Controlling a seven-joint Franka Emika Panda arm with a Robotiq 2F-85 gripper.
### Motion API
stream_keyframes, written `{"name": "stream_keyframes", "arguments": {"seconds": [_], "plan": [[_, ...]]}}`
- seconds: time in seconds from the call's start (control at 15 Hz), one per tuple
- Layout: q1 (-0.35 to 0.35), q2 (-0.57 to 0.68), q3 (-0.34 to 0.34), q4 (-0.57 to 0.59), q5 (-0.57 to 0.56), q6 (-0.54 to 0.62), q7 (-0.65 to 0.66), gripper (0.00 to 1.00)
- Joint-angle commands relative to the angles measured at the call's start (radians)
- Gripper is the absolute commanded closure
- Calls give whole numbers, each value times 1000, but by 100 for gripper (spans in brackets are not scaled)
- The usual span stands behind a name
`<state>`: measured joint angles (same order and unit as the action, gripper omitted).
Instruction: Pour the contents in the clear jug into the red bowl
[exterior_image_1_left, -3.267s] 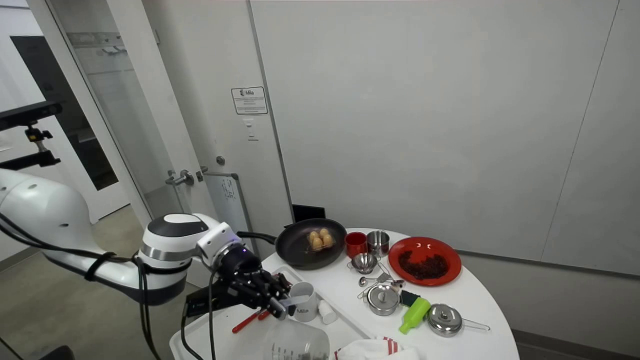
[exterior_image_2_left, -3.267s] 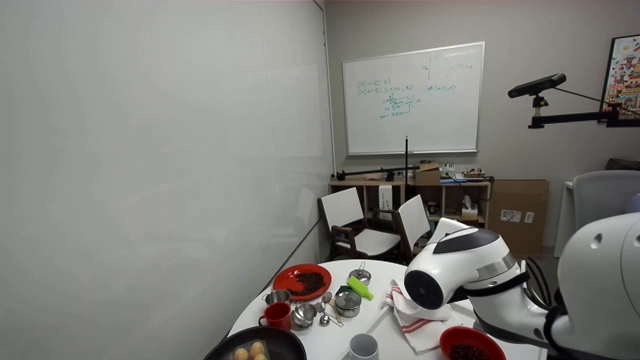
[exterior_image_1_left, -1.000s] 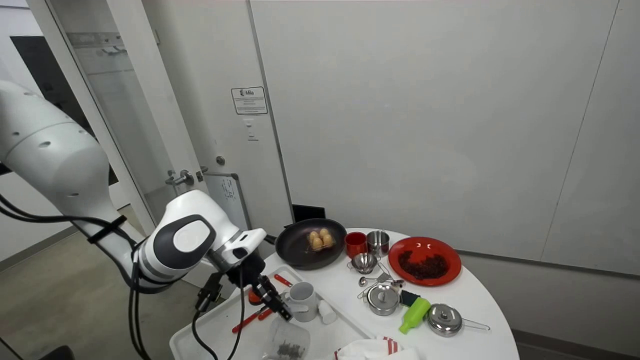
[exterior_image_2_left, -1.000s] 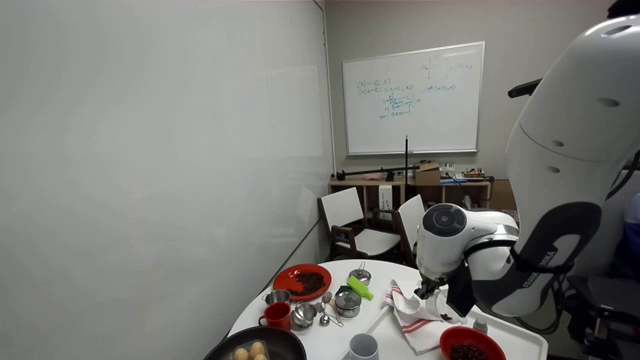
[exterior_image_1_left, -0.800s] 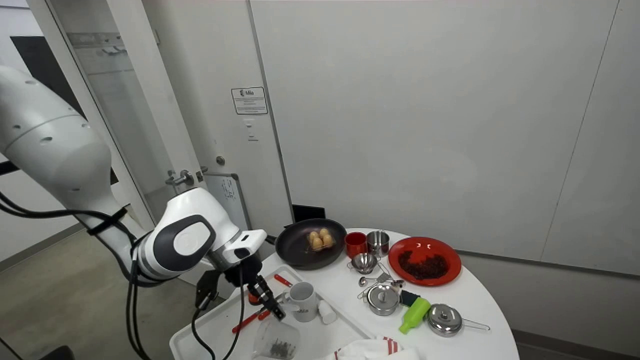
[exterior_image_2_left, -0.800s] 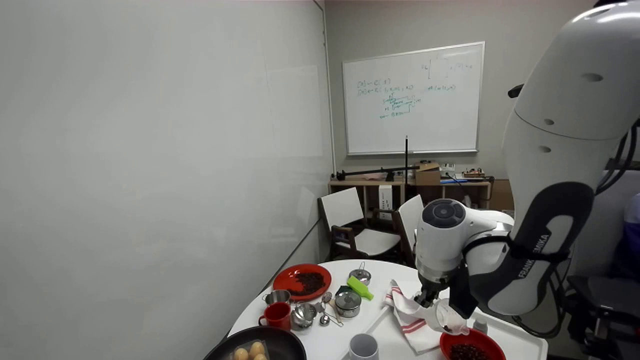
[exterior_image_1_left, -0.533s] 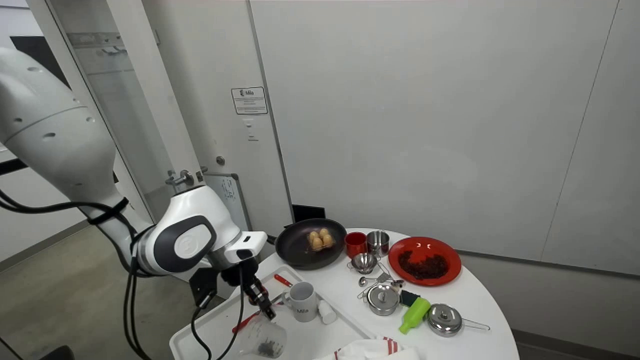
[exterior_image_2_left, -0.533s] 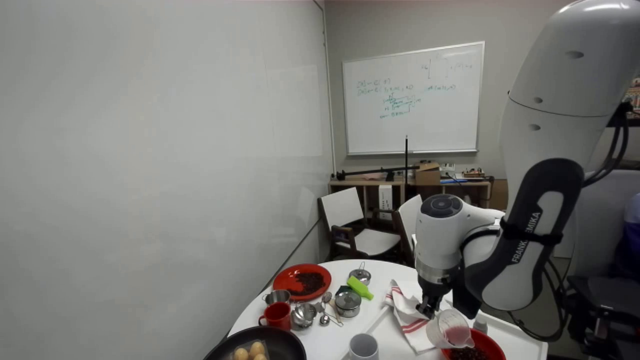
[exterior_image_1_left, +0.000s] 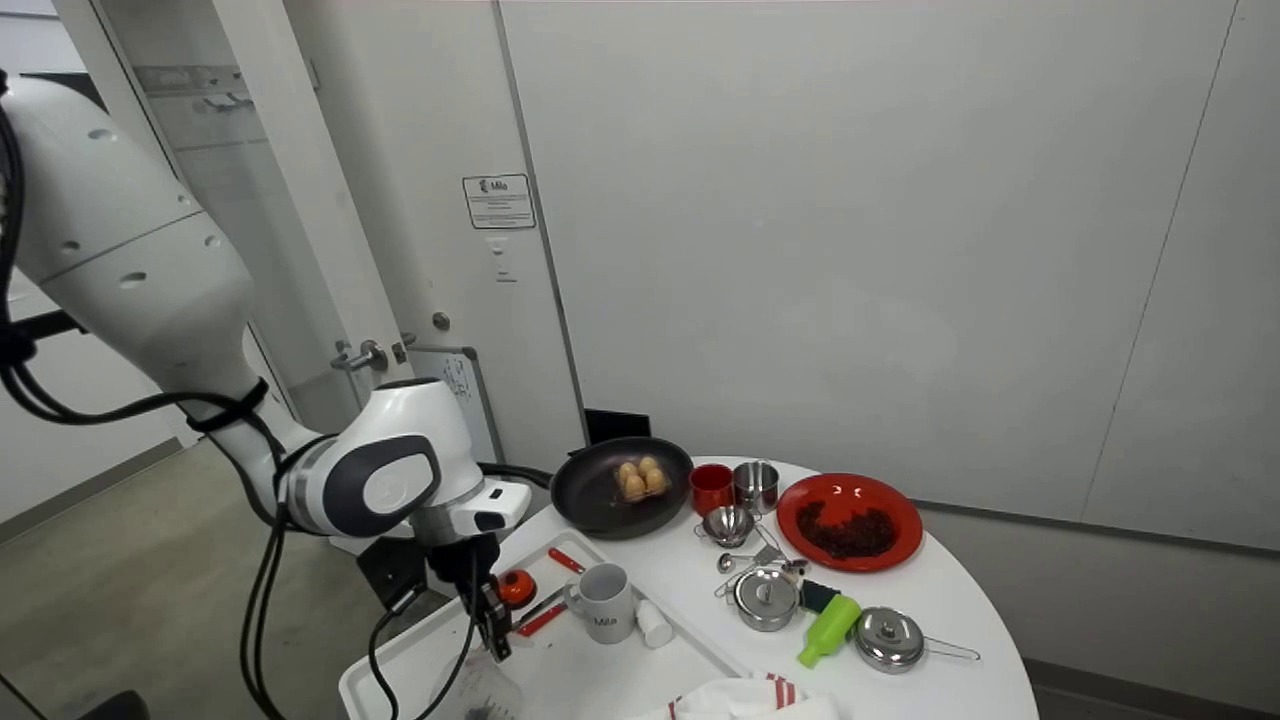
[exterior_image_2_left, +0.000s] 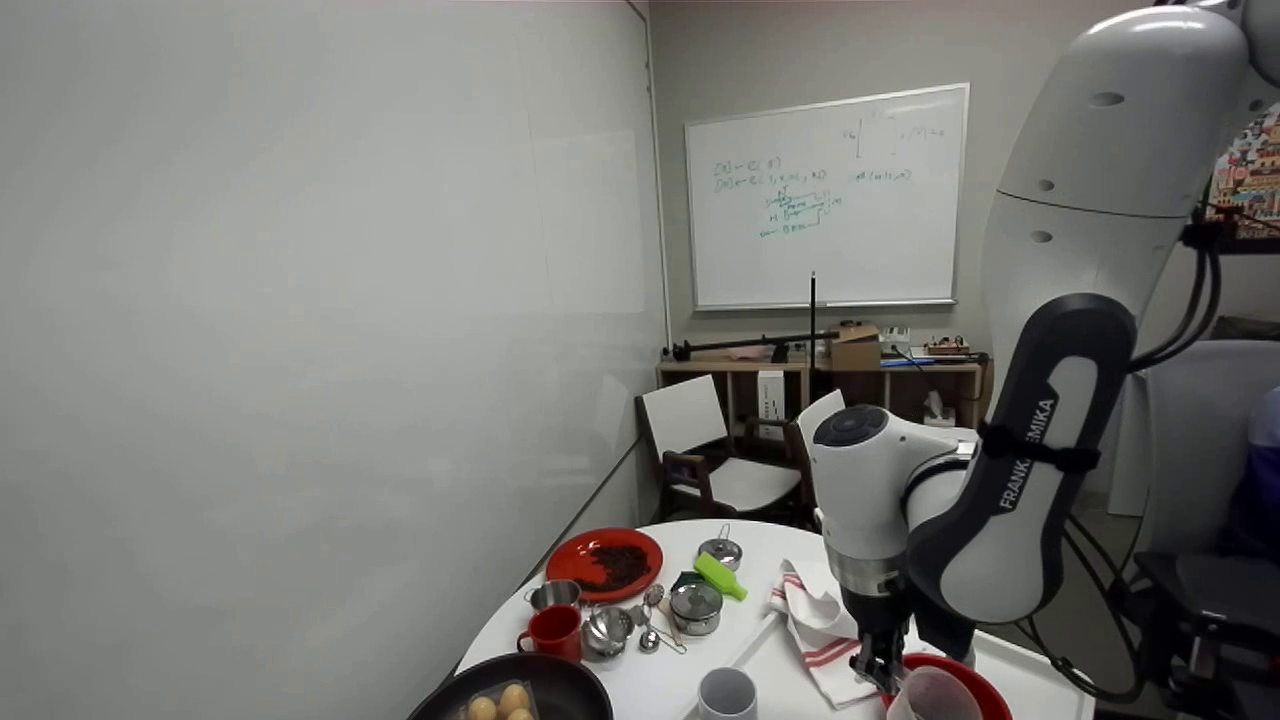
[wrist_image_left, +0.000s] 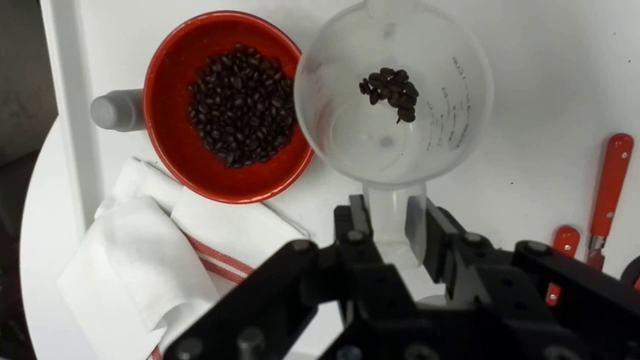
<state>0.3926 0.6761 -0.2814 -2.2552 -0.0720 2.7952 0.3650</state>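
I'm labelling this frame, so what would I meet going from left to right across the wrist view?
Grey container, red bowl, clear jug, partly covered red handle, second red handle.

Arm (exterior_image_1_left: 150, 270): white, reaching in from the left edge of an exterior view, sloping downward.
Forearm (exterior_image_2_left: 1020, 480): angled down, dark-panelled along one side, crossed by a black strap (exterior_image_2_left: 1060, 459).
Wrist (exterior_image_2_left: 855, 500): bent, its end aimed nearly straight down in both exterior views.
Fingers (wrist_image_left: 352, 220): pointing downward, side by side in the wrist view, gripping across a narrow gap.
Cables (exterior_image_1_left: 262, 580): black, hanging below the forearm in an exterior view.
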Motion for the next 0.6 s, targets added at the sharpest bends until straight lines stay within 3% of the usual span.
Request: {"name": "stream_keyframes", "arguments": {"seconds": [0.0,0.27,0.53], "plan": [[-37,11,57,42,-31,-29,-38,92],[-36,43,89,90,-80,-29,-90,92],[41,136,38,151,-182,-2,-85,92]]}}
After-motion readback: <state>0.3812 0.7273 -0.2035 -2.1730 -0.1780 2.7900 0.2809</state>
